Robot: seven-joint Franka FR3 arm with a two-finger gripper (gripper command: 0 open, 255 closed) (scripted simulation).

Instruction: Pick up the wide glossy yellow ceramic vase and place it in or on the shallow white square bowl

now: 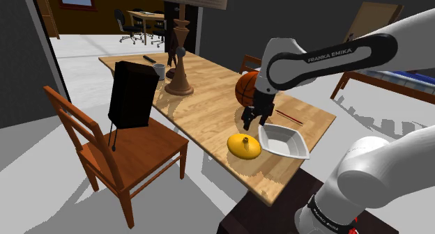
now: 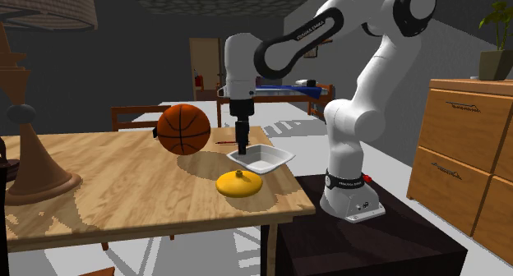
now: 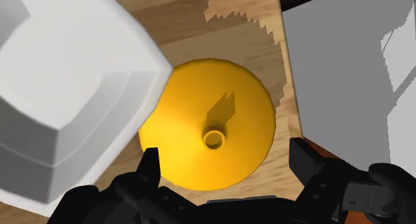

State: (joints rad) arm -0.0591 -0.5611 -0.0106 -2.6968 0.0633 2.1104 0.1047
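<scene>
The wooden table is the biggest thing here. The white arm rises from its stand at the table's end. It bends at the top and reaches out over the wood. Its last part points straight down at the table.

A wooden chair stands at the table's side on the shoulder view's left. An orange ball rests on the table just behind the hand.

The white square bowl sits on the table near the corner by the stand. It is the right way up.

The yellow vase sits on the table just beside the bowl, on the shoulder view's left, close to the table's edge. It is round, and much wider than it is tall. It stands upright, so its short middle line runs straight up and down. Its tiny mouth points up, toward the hand's camera. Seen from above it is a plain circle, so it points no way sideways.

The black gripper hangs above the table by the bowl's rim, on the side near the ball. Its two fingers stand wide apart, wider than the vase's mouth. They hold nothing. In the wrist view the vase lies lower down, between the two fingers, and they do not touch it.
</scene>
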